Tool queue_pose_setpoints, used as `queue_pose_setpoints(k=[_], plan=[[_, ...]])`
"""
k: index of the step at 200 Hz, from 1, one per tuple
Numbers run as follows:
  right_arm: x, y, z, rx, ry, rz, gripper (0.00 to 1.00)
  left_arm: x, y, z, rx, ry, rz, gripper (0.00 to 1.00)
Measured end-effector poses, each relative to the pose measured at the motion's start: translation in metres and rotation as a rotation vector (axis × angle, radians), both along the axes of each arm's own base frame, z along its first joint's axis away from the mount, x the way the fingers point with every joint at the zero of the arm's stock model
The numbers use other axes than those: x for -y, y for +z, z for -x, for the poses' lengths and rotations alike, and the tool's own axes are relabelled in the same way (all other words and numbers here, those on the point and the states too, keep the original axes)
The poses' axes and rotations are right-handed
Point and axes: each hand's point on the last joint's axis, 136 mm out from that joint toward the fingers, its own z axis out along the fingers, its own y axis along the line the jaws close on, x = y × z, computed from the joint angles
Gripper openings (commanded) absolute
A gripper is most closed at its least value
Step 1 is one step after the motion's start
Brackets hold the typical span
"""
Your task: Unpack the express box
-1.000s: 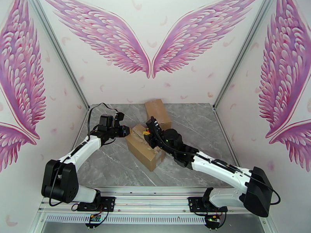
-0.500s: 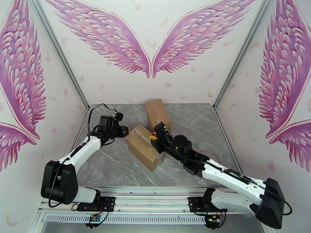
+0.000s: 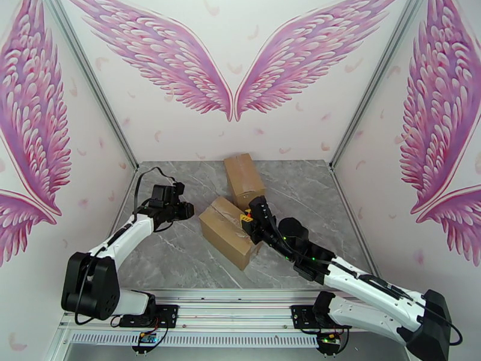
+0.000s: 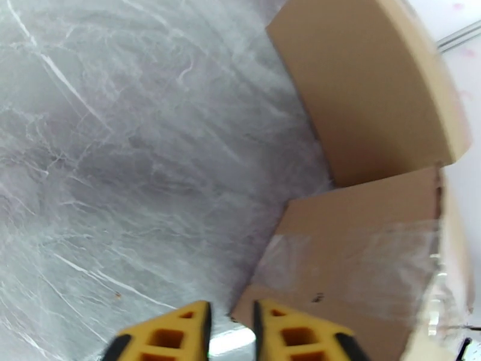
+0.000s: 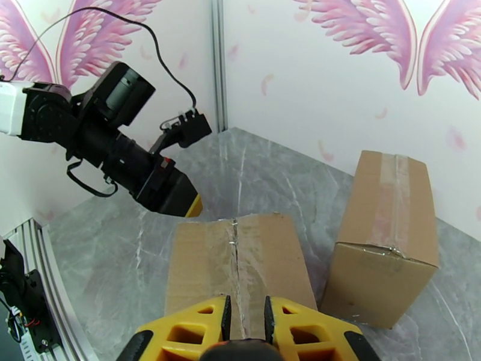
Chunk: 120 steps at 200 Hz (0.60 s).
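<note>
Grey desk (image 3: pixel 180 260), taped express box (image 3: pixel 225 231) lying mid-desk, second box (image 3: pixel 244 175) close behind it. Right fingers (image 5: pixel 198 323) over the box's near end, narrow gap, can't tell if pinching anything. Left fingers (image 4: pixel 180 329) slightly apart, empty, by its left corner

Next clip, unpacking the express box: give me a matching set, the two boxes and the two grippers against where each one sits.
Things:
1. near box
2. far box
3. left gripper
4. right gripper

Places:
a. at the near box's right edge, in line with its taped seam
b. at the far side of the table
c. just left of the near box, over the table
d. mid-table, between the two grippers

Pairs: 1-d, 2-b, 3-c, 4-a
</note>
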Motion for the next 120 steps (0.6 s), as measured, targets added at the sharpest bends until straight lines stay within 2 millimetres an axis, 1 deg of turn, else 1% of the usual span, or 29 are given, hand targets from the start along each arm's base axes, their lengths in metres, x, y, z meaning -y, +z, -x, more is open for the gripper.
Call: queue_pose_setpoints(k=[25, 34, 44, 56, 67, 85, 97, 107, 120], plan=[[-0.006, -0.004, -0.004, -0.004, 0.007, 0.024, 0.00, 0.018, 0.039, 0.005, 0.101, -0.097, 0.033, 0.46], [-0.008, -0.004, -0.005, -0.004, 0.010, 0.028, 0.00, 0.026, 0.047, 0.006, 0.123, -0.129, 0.041, 0.48], [-0.011, -0.004, -0.007, -0.003, 0.015, 0.032, 0.00, 0.035, 0.051, 0.010, 0.134, -0.170, 0.048, 0.48], [-0.014, -0.005, -0.008, -0.006, 0.021, 0.035, 0.00, 0.044, 0.049, 0.015, 0.127, -0.211, 0.049, 0.49], [-0.016, -0.006, -0.008, -0.007, 0.027, 0.039, 0.00, 0.052, 0.042, 0.019, 0.109, -0.244, 0.045, 0.49], [-0.019, -0.006, -0.009, -0.008, 0.032, 0.040, 0.00, 0.062, 0.024, 0.023, 0.062, -0.281, 0.029, 0.50], [-0.019, -0.005, -0.009, -0.008, 0.035, 0.039, 0.00, 0.064, 0.015, 0.021, 0.042, -0.288, 0.016, 0.49], [-0.019, -0.005, -0.009, -0.006, 0.035, 0.041, 0.00, 0.065, 0.008, 0.020, 0.024, -0.290, 0.012, 0.47], [-0.019, -0.006, -0.009, -0.003, 0.034, 0.045, 0.00, 0.066, 0.008, 0.016, 0.023, -0.291, 0.014, 0.42]])
